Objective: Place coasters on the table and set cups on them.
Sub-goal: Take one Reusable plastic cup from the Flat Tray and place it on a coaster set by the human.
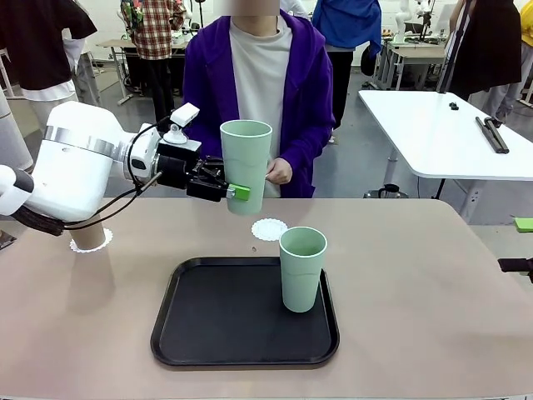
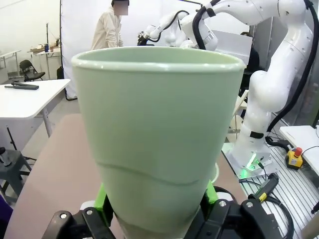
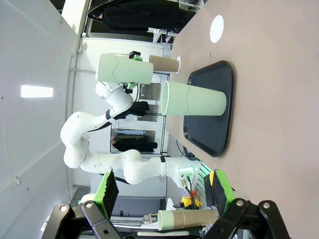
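The left tool [image 1: 233, 193] is pinching a pale mint green tumbler [image 1: 246, 167] low on its body, the green pads pressing on opposite sides just above the base; gripping it there is leaving the bottom free, so the cup can go down upright without the fingers fouling the surface. The tumbler is hanging upright in the air over the far part of the beige desk [image 1: 416, 275], close to a bare lacy paper doily [image 1: 269, 229] lying just beyond the black tray [image 1: 208, 333], and that doily is most likely serving as its landing spot. A tan-brown tumbler [image 1: 90, 236] is standing on a second doily [image 1: 107, 242] at the left side of the desk, partly hidden behind the left arm, so that pairing is looking finished. A second mint tumbler [image 1: 302, 268] is standing upright inside the tray near its right rim, apparently waiting its turn. The right tool [image 3: 163, 181] is hanging with its fingers spread and nothing between them, looking across the desk from the side, probably holding off to give the left arm room. The person's hand [image 1: 279, 172] is resting behind the raised cup; whether it is touching the cup is hard to tell
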Action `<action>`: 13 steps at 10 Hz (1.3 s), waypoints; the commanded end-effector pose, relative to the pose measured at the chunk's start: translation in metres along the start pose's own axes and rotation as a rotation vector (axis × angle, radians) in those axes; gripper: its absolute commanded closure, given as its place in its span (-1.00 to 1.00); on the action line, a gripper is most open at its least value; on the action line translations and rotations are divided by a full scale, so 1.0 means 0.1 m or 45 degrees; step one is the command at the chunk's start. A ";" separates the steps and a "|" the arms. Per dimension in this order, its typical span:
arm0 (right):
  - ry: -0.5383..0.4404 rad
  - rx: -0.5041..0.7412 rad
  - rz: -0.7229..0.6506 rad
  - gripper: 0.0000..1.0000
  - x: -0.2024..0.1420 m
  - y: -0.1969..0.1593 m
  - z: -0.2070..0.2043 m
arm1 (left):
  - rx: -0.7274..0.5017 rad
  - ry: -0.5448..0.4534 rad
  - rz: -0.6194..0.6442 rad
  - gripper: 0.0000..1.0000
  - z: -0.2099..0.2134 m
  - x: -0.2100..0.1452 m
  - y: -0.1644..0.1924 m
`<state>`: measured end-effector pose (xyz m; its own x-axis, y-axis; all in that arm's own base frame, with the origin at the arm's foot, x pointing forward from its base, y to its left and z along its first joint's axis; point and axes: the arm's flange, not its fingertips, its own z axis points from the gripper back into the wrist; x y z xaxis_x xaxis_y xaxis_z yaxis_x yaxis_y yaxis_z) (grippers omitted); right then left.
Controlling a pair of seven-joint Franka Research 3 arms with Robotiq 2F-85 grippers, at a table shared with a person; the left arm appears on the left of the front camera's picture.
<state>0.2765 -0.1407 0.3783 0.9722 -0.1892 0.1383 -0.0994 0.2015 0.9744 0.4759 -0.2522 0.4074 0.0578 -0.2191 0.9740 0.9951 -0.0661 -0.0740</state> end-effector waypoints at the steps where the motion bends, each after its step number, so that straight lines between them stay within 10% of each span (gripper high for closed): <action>1: -0.004 0.016 0.000 -1.00 0.00 0.00 0.01 | -0.005 0.037 0.046 -0.67 -0.29 -0.24 0.68; 5: -0.004 0.016 0.000 -1.00 0.00 0.00 0.01 | 0.016 0.026 -0.037 -0.67 -0.71 -0.80 1.51; 13: -0.004 0.016 0.000 -1.00 0.00 0.00 0.01 | 0.005 -0.052 -0.099 -0.67 -0.62 -1.04 1.68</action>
<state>0.2765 -0.1406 0.3783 0.9722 -0.1890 0.1382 -0.0994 0.2016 0.9744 0.6324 -0.2981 0.2784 -0.0181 -0.1657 0.9860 0.9965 -0.0837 0.0043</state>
